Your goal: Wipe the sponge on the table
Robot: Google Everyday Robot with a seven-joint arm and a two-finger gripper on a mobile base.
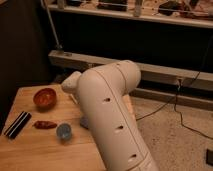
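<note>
The light wooden table (30, 155) fills the lower left of the camera view. My big white arm (107, 115) reaches across its right half and blocks that part. The gripper is hidden behind the arm, somewhere low over the table near the arm's left edge. A small pale grey-blue patch (84, 121) peeks out there at table level. I cannot tell whether it is the sponge or part of the gripper. No other part of the sponge shows.
On the table's left stand a red bowl (45, 97), a black flat bar (17, 124), a dark red item (45, 124) and a round blue cup (63, 131). A dark shelf frame runs behind; cables (190, 125) lie on the floor at right.
</note>
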